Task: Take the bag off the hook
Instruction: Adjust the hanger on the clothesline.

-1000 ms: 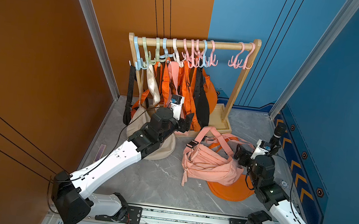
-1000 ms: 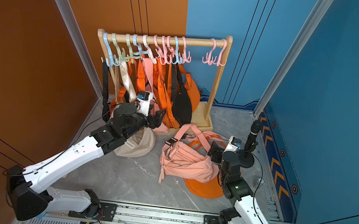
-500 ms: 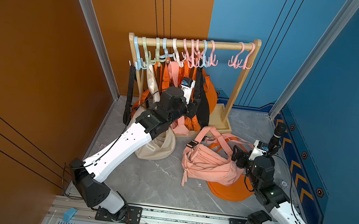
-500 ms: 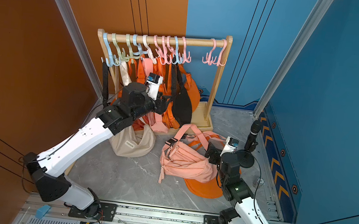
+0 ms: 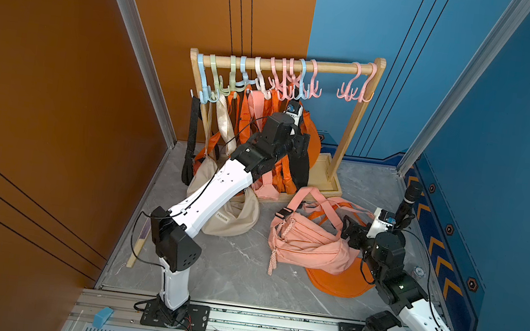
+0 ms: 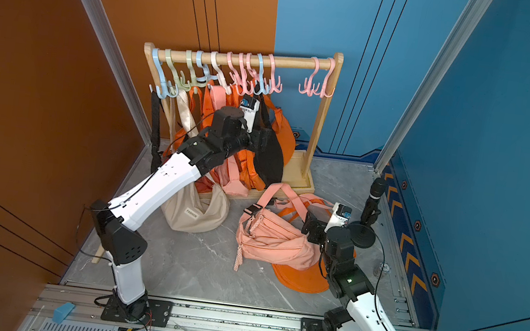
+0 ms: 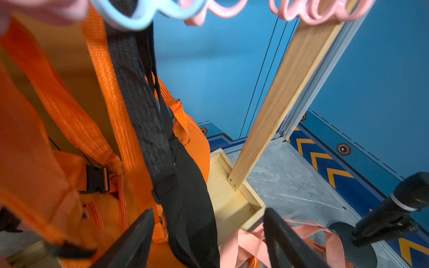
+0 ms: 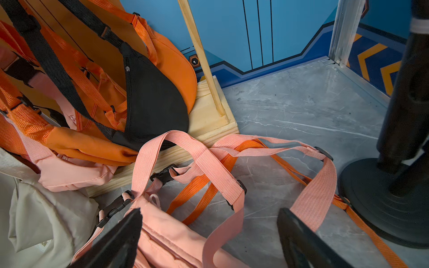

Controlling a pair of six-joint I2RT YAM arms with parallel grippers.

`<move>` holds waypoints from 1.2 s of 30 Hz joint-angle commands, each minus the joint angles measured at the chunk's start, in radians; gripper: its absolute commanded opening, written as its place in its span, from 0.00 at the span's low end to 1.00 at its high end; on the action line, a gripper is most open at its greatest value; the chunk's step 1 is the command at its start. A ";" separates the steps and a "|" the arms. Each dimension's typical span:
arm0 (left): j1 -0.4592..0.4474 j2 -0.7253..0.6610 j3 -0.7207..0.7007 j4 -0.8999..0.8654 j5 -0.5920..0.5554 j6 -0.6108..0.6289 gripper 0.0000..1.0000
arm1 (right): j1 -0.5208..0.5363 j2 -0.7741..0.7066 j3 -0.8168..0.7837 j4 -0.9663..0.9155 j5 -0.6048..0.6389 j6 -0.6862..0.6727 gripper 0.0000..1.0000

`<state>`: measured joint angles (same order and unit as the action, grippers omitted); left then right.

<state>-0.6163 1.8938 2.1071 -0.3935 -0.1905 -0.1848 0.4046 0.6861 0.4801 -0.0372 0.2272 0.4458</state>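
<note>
A wooden rack (image 5: pixel 330 66) (image 6: pixel 290 61) carries several coloured hooks with orange, pink and black bags hanging close together. A black bag (image 5: pixel 301 167) (image 6: pixel 269 160) (image 7: pixel 185 197) (image 8: pixel 153 102) hangs by its black strap from a light blue hook (image 5: pixel 301 81) (image 6: pixel 260 76) (image 7: pixel 130 16). My left gripper (image 5: pixel 301 141) (image 6: pixel 260 138) (image 7: pixel 209 211) is raised beside that bag, below the hooks, with its jaws open and gripping nothing. My right gripper (image 5: pixel 350 231) (image 6: pixel 311 227) (image 8: pixel 210 212) is open, low over a pink bag (image 5: pixel 305 247) (image 6: pixel 271 239) (image 8: pixel 167 239) lying on the floor.
An orange bag (image 5: pixel 338 282) lies under the pink one. A beige bag (image 5: pixel 233 214) (image 6: pixel 196 209) sags onto the floor below the left arm. A black microphone on a round stand (image 5: pixel 408 201) (image 6: pixel 372 200) (image 8: pixel 406 116) stands near the right wall. Walls enclose three sides.
My left arm has lifted from low by the beige bag up toward the hooks and across to the black bag. The right arm has barely moved.
</note>
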 commanded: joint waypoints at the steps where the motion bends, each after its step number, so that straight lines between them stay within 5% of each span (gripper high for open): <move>1: 0.035 0.072 0.118 -0.048 -0.009 -0.013 0.76 | 0.008 -0.003 0.002 0.026 -0.027 0.007 0.92; 8: 0.073 0.200 0.269 -0.095 -0.024 -0.016 0.73 | 0.011 0.000 0.007 0.036 -0.035 0.005 0.92; 18: 0.108 0.260 0.343 -0.094 0.025 -0.036 0.54 | 0.012 0.023 0.015 0.045 -0.064 -0.002 0.92; 23: 0.104 0.258 0.343 -0.082 0.068 -0.025 0.41 | 0.013 0.033 0.014 0.053 -0.066 -0.002 0.92; 28: 0.090 0.253 0.345 -0.073 0.105 0.023 0.02 | 0.013 0.034 0.014 0.051 -0.067 0.001 0.92; 36: 0.058 0.203 0.318 -0.074 0.173 0.038 0.00 | 0.015 0.045 0.038 0.047 -0.066 -0.002 0.92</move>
<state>-0.5400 2.1414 2.4184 -0.4797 -0.0765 -0.1715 0.4133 0.7200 0.4839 -0.0143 0.1753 0.4454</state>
